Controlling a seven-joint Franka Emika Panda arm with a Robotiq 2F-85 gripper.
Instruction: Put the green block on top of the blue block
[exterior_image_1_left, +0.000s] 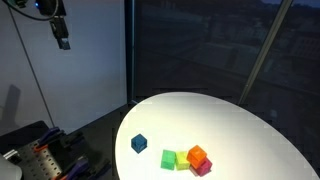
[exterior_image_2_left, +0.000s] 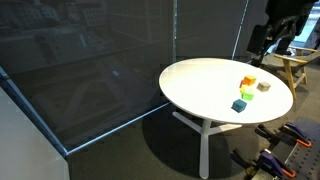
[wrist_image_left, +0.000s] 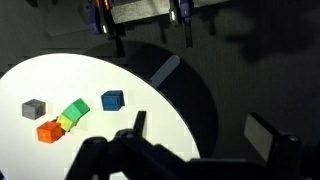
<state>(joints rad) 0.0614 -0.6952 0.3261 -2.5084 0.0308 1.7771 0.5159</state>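
The green block (wrist_image_left: 77, 109) sits on the round white table (wrist_image_left: 110, 135), in a tight row with a paler yellowish cube (wrist_image_left: 66, 122) and an orange cube (wrist_image_left: 47, 131). The blue block (wrist_image_left: 112, 100) stands alone a short way from the green one. Both show in both exterior views: green block (exterior_image_1_left: 169, 159) (exterior_image_2_left: 245, 97), blue block (exterior_image_1_left: 138, 143) (exterior_image_2_left: 239, 105). My gripper (wrist_image_left: 200, 130) is open and empty. It hangs high above and well off to the side of the table (exterior_image_1_left: 62, 38) (exterior_image_2_left: 258, 45), far from the blocks.
A grey cube (wrist_image_left: 34, 108) lies beside the orange cube. The table's edge (exterior_image_1_left: 250, 110) drops off to dark floor. A dark glass wall (exterior_image_1_left: 200, 40) stands behind. Wooden furniture (exterior_image_2_left: 300, 65) and equipment (exterior_image_1_left: 40, 150) stand by the table.
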